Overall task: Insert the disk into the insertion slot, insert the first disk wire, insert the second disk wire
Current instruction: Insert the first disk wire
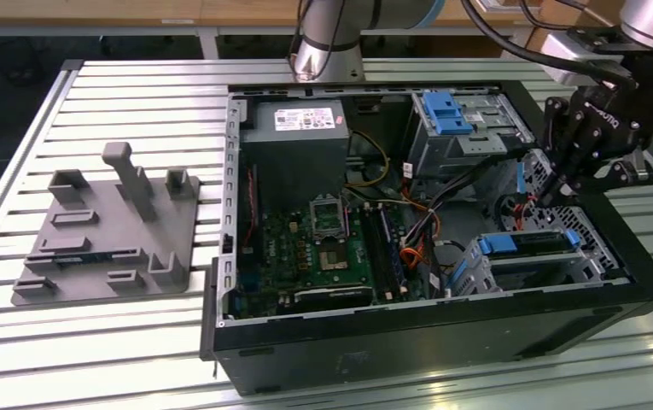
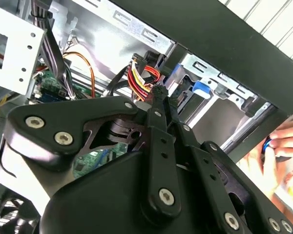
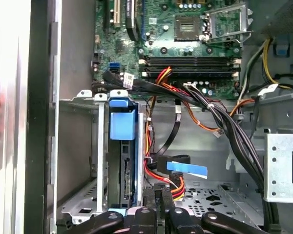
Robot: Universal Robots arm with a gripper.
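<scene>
Pinching the rigid plug of the limp, light disk wire (image 2: 141,78), probably better held there than by its cable, the near-closed fingers (image 2: 158,105) hover beside the disk (image 3: 126,175), seated in the insertion slot (image 3: 78,146).

The gripper (image 3: 162,208) pinches a red-and-yellow wire plug (image 3: 159,193) beside the disk (image 3: 123,127), seated in the insertion slot (image 3: 100,156).

An open black computer case (image 1: 440,329) sits on the slatted metal worktop (image 1: 132,94), green motherboard (image 1: 309,248) and grey power supply (image 1: 298,141) inside. A grey fixture plate (image 1: 87,248) lies beside it, to the exterior view's left.
</scene>
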